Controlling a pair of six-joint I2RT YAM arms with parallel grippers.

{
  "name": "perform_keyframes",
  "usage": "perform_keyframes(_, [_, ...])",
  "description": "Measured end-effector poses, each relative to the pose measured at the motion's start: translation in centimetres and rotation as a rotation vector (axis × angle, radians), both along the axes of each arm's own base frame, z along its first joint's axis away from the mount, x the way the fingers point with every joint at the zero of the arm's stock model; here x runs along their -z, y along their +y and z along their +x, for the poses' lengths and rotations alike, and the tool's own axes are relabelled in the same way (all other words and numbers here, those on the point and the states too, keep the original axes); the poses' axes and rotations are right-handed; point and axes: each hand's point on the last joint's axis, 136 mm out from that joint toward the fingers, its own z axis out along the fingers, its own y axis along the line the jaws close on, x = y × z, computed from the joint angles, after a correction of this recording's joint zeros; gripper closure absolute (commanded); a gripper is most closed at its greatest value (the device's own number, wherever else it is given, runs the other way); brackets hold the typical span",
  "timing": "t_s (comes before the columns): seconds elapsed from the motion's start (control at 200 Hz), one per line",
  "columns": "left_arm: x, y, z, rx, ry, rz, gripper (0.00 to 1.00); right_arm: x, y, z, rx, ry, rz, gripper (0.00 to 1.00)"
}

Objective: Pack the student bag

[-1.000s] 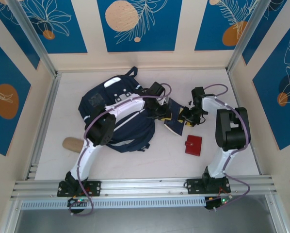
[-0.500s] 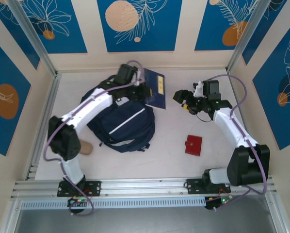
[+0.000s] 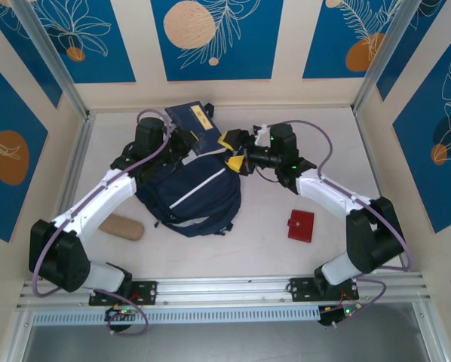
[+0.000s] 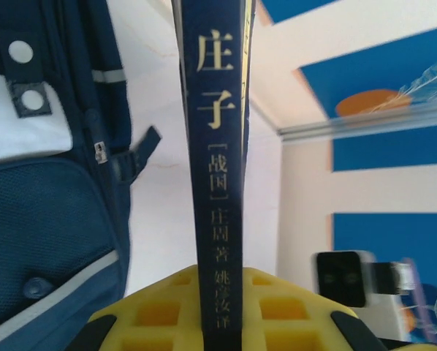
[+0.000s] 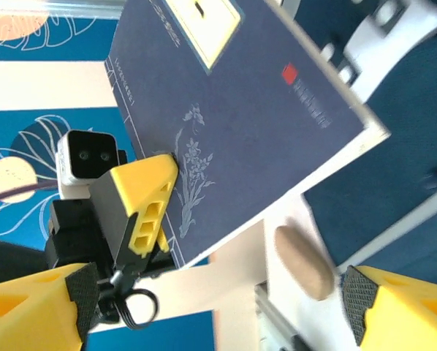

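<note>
Student bag lies flat on the table. Left fingers are clamped tight on the spine of a navy book, held off the table at the bag's far edge. Right fingers stand spread wide, gripping nothing, just beside the bag's far right corner. A red wallet lies to the right of the bag, well apart.

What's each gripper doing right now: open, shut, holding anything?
Left gripper: shut on the book.
Right gripper: open, holding nothing.
</note>
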Motion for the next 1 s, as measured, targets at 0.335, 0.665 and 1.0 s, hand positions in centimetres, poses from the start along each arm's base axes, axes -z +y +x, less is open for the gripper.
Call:
perform_keyframes(0.335, [-3.8,-0.1,0.7,-0.058,-0.072,-0.180,1.00,-2.6,2.9,2.9,-0.003,0.066,0.150,0.21])
perform_keyframes(0.665, [-3.8,-0.5,1.6,-0.072,-0.071,-0.237,1.00,-3.3,3.6,4.6,0.030,0.106,0.273,0.38])
perform_keyframes(1.0, [-3.1,-0.4,1.6,-0.075,-0.055,-0.226,0.94,-4.4,3.0,5.3,0.053,0.080,0.323,0.80])
